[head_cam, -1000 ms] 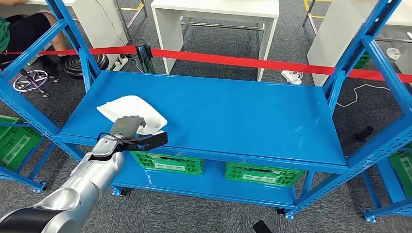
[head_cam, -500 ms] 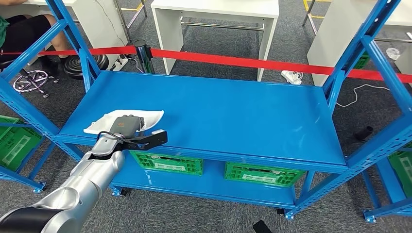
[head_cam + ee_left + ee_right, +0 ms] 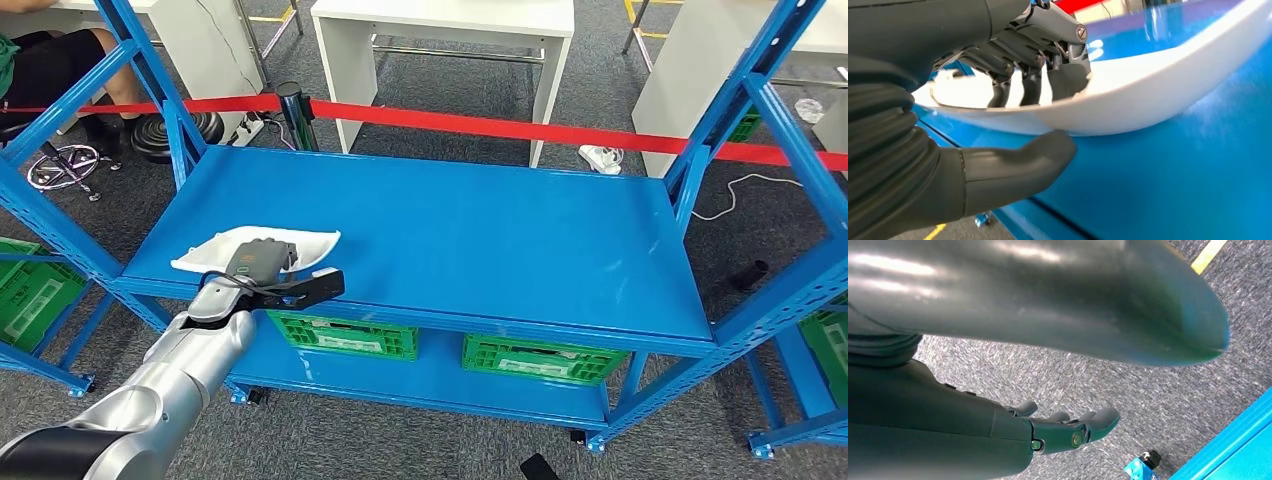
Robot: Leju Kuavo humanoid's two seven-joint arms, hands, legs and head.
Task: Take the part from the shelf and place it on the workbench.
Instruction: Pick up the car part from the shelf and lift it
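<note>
**White part in the left hand at the shelf's front corner**

Since a second ago the white part [image 3: 256,247] has gone from lying flat on the blue shelf [image 3: 450,235] to having its hollow side up, and over the last half second it has barely shifted. From the head view, the left hand [image 3: 262,268] sits at the shelf's front left corner with its fingers over the part's near rim, the silver arm reaching in from below. Green crates [image 3: 348,335] stand on the lower level, and a red barrier tape [image 3: 500,128] runs behind the rack.

From the left wrist view, the left hand's dark fingers [image 3: 1058,75] lie inside the curved white part [image 3: 1148,95] while the thick thumb [image 3: 1018,167] presses beneath its rim, so the part is pinched between them just above the blue surface.

From the right wrist view, the right hand [image 3: 1068,432] hangs over grey carpet [image 3: 1128,385], holding nothing, its fingers loosely curled but apart.
</note>
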